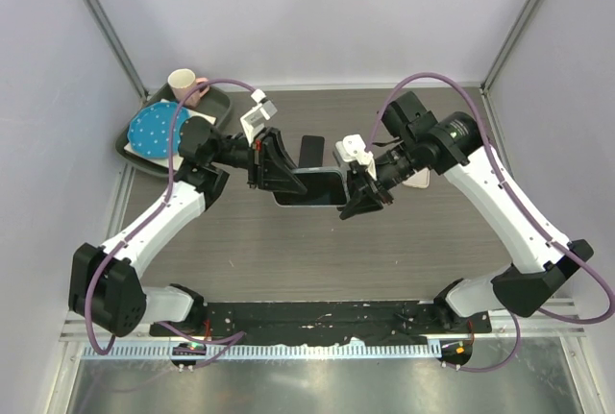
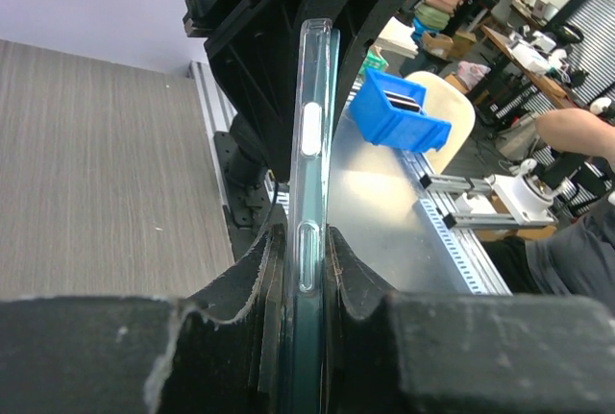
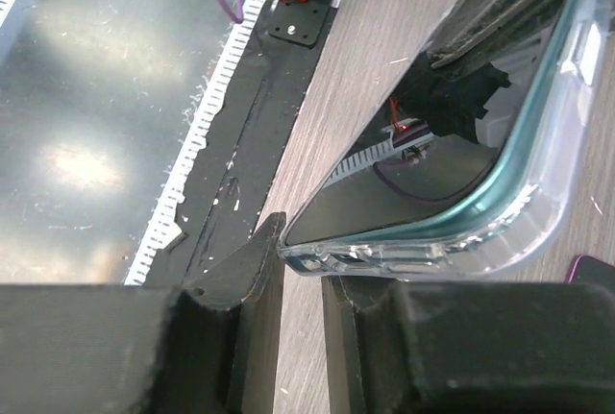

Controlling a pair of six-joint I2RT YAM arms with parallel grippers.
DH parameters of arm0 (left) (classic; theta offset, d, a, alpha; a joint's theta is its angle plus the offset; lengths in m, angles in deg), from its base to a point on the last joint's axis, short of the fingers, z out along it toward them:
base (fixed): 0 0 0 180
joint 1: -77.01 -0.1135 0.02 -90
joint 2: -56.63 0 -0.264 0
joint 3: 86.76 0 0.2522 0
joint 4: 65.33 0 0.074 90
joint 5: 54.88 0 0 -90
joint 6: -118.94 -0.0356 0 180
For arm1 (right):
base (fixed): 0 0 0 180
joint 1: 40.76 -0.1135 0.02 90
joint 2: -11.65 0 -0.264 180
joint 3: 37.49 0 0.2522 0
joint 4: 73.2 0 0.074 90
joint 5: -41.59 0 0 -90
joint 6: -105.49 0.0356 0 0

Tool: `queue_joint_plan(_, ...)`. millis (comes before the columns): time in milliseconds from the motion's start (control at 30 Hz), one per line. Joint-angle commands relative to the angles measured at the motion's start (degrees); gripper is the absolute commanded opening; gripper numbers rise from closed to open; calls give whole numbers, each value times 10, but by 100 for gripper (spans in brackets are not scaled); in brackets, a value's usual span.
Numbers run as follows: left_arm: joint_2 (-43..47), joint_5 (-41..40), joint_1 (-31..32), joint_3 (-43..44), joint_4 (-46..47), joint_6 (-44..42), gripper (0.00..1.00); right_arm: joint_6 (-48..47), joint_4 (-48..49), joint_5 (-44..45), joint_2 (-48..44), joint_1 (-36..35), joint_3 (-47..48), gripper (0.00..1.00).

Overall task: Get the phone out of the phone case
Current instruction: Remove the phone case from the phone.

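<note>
The phone point(image 1: 309, 186), dark with a teal rim, sits in a clear case and is held off the table at the centre between both grippers. My left gripper point(image 1: 279, 172) is shut on it. In the left wrist view the case point(image 2: 312, 126) runs edge-on between the fingers of the left gripper point(image 2: 307, 241). My right gripper point(image 1: 357, 201) is at the phone's right end. In the right wrist view its fingers point(image 3: 306, 251) stand a narrow gap apart with the edge of the case between them. The left fingertip point(image 3: 272, 231) touches the corner of the case point(image 3: 538, 203), whose end edge lies across the right fingertip.
A dark tray point(image 1: 219, 102) at the back left holds a blue dotted plate point(image 1: 154, 128) and a pink cup point(image 1: 183, 81). A flat black object point(image 1: 310, 152) lies just behind the phone. A pale flat item point(image 1: 420, 179) lies under the right arm.
</note>
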Motion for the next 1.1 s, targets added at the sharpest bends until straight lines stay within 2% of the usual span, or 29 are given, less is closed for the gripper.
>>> queue_joint_plan(0, -35, -48, 26, -16, -43, -2, 0, -71, 78, -123, 6, -49, 63, 1)
queue_joint_plan(167, -41, -50, 30, -12, -40, -1, 0, -90, 56, -120, 18, -69, 79, 1)
queue_joint_plan(300, -37, -54, 30, -15, -34, -1, 0, -12, 113, -76, 15, -70, 70, 3)
queue_joint_plan(333, -34, -57, 27, -15, -33, -1, 0, 25, 132, -42, 12, -69, 66, 14)
queue_joint_plan(467, -24, -71, 11, -20, -27, -5, 0, 110, 198, 28, -32, -56, 22, 36)
queue_joint_plan(533, -19, -76, 8, -20, -28, -10, 0, 167, 237, 55, -45, -52, 0, 40)
queue_joint_plan(567, -19, -76, 7, -18, -28, -11, 0, 175, 244, 80, -52, -51, -5, 41)
queue_joint_plan(733, -12, -81, 0, -16, -37, -22, 0, 226, 299, 97, -78, -35, -44, 43)
queue_joint_plan(833, -6, -77, -9, -14, -37, -25, 0, 317, 368, 108, -90, -11, -68, 47)
queue_joint_plan(900, 0, -77, -12, -14, -41, -31, 0, 405, 411, 75, -92, 30, -83, 48)
queue_joint_plan(967, 4, -78, -14, -14, -51, -44, 0, 478, 489, 36, -89, 66, -96, 50)
queue_joint_plan(1000, 6, -77, -17, -14, -52, -46, 0, 550, 516, -1, -89, 97, -114, 50)
queue_joint_plan(1067, 8, -78, -19, -14, -54, -50, 0, 644, 642, -13, -96, 118, -165, 51)
